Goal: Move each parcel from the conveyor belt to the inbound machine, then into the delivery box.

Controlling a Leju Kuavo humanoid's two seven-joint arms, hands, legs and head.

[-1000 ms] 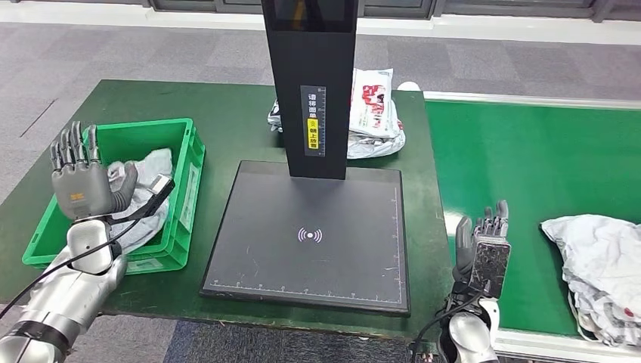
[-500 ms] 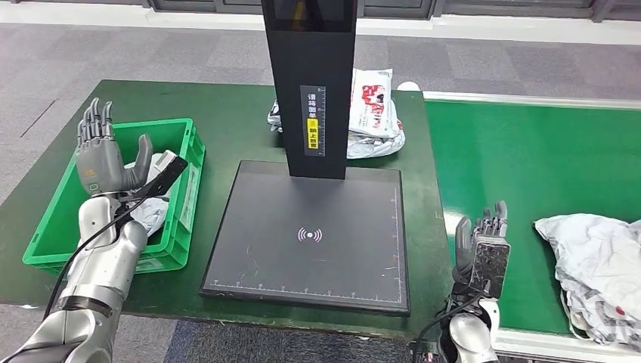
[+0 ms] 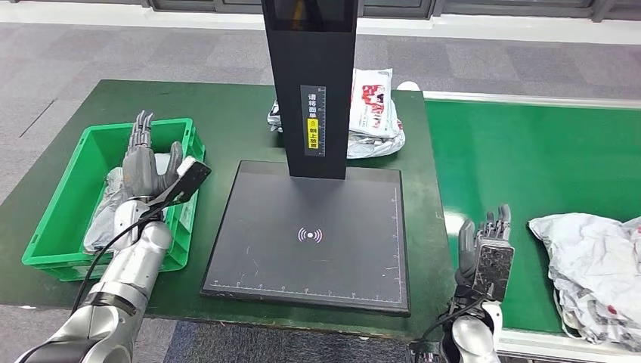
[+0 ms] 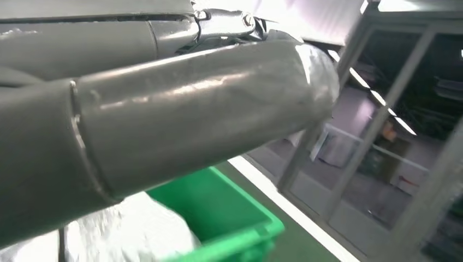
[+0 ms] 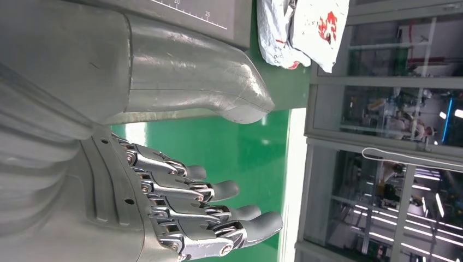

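Note:
My left hand [image 3: 148, 160] hangs over the green delivery box [image 3: 66, 190] with its fingers spread and nothing in it. A grey-white parcel [image 3: 106, 208] lies inside the box below it, seen close in the left wrist view [image 4: 131, 229]. My right hand [image 3: 485, 246] is raised at the near edge of the green conveyor belt [image 3: 529, 166], fingers apart and empty [image 5: 180, 202]. A crumpled white parcel [image 3: 597, 265] lies on the belt to its right, apart from the hand. The black inbound machine platform [image 3: 310, 234] is bare.
The machine's black post [image 3: 310, 83] rises behind the platform. Several white parcels with red print [image 3: 370, 113] are piled on the table behind the post. The green table [image 3: 227, 121] ends close to my body.
My left hand has moved right and forward over the box and turned edge-on. The parcel on the belt has drifted slightly left toward my right hand, which stays nearly still.

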